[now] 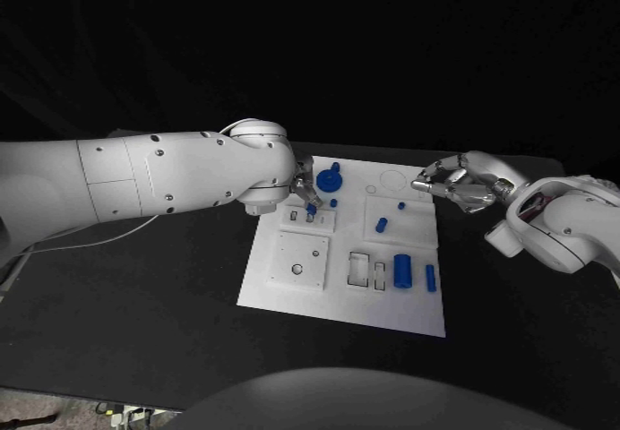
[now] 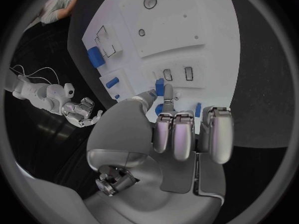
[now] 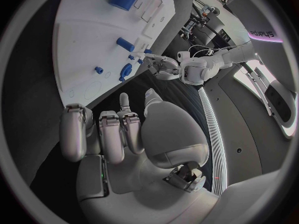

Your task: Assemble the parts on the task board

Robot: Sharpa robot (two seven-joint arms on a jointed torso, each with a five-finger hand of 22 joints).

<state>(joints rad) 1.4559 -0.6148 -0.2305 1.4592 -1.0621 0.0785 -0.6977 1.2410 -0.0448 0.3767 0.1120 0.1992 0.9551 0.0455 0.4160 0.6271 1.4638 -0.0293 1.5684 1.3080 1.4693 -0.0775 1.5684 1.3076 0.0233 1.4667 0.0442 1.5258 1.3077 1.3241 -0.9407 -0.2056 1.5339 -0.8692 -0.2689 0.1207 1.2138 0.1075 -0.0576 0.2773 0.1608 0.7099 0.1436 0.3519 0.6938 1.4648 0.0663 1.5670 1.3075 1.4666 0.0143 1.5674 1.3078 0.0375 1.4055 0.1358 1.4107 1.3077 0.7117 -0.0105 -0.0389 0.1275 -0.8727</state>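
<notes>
The white task board (image 1: 291, 296) lies in the middle of the black table. My left hand (image 1: 300, 190) hovers over the board's far left part and pinches a small blue part (image 1: 312, 210) between thumb and a finger. In the left wrist view the small blue part (image 2: 160, 88) sits at the fingertips (image 2: 168, 92) of the left hand (image 2: 181, 129), just short of two small rectangular slots (image 2: 167, 74). My right hand (image 1: 459, 184) hangs at the board's far right corner. The right hand (image 3: 118, 129) has its fingers curled in, with nothing in them.
A round blue piece (image 1: 331, 182) stands on the board beyond the left hand. A short blue cylinder (image 1: 383, 225), a larger one (image 1: 402, 270) and a thin blue bar (image 1: 430, 278) lie on the right half. A square plate with a hole (image 1: 301, 260) sits near left. A pale cable (image 1: 90, 237) lies on the table at left.
</notes>
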